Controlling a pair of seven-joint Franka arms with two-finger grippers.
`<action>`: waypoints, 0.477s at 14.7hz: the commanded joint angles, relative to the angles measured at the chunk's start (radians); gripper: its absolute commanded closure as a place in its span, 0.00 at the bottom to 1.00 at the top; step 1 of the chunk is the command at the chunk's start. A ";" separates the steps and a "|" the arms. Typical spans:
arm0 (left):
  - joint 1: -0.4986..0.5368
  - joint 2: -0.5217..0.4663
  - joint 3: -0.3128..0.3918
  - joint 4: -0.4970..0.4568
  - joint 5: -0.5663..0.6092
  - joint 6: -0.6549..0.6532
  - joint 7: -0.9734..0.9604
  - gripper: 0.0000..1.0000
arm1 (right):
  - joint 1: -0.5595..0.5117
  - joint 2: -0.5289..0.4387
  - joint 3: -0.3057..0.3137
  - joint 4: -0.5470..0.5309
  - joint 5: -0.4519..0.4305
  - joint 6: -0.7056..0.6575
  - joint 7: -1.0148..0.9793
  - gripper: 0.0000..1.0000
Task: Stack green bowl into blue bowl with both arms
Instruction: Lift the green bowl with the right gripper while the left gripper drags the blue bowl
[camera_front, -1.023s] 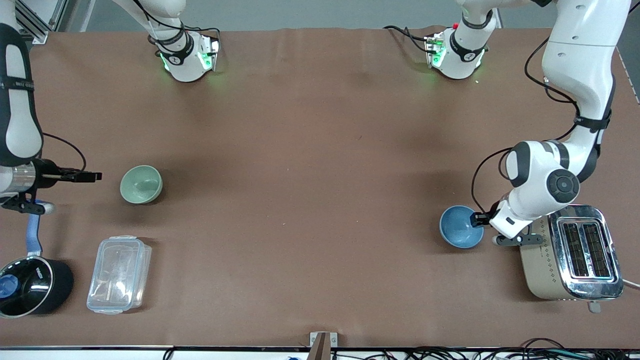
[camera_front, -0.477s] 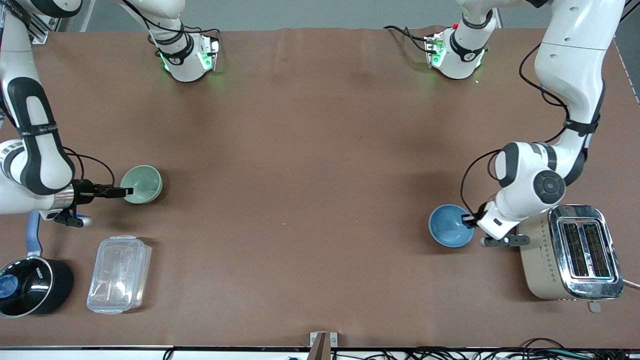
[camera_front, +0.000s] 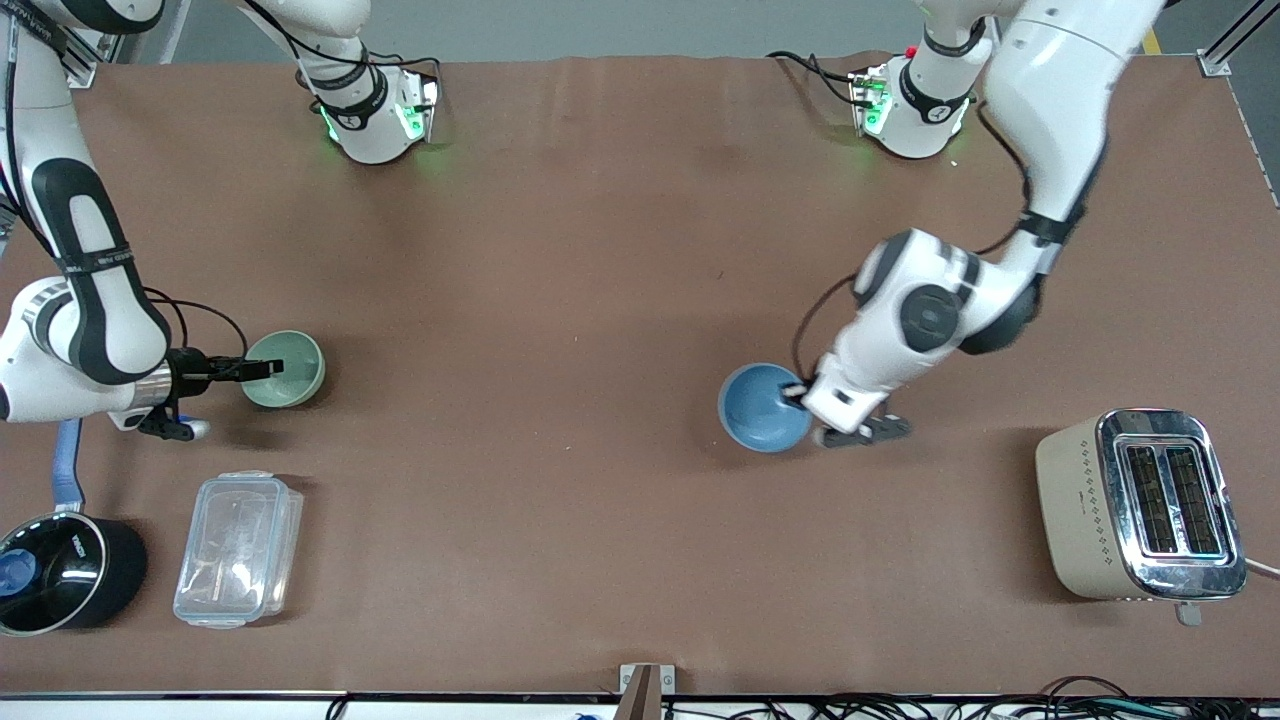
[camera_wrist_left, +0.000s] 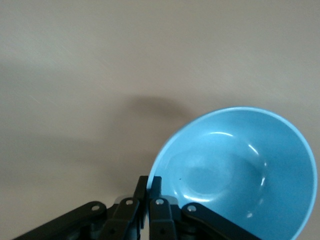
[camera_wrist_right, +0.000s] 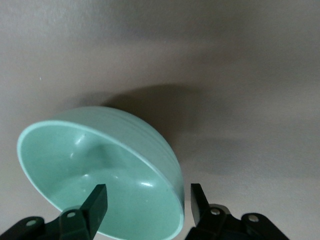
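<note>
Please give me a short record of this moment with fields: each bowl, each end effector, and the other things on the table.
green bowl: on the table, toward the right arm's end
blue bowl: held by its rim, near the table's middle
right end effector: open, fingers astride the green bowl's rim, one inside, one outside
left end effector: shut on the blue bowl's rim
toaster: toward the left arm's end
clear plastic container: nearer the front camera than the green bowl
black saucepan: beside the container, blue handle

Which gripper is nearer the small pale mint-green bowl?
Right. The right gripper straddles the small pale mint-green bowl at its rim, fingers open; the left gripper grips the sky-blue bowl mid-table.
</note>
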 joint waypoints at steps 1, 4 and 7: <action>-0.126 0.049 0.007 0.053 0.045 0.004 -0.215 0.99 | -0.013 -0.048 0.011 -0.034 0.015 0.004 -0.034 0.97; -0.241 0.140 0.010 0.133 0.045 0.034 -0.329 0.99 | -0.013 -0.051 0.013 -0.028 0.020 0.002 -0.028 1.00; -0.316 0.211 0.024 0.188 0.045 0.106 -0.366 0.99 | 0.007 -0.090 0.013 -0.034 0.072 -0.031 -0.010 1.00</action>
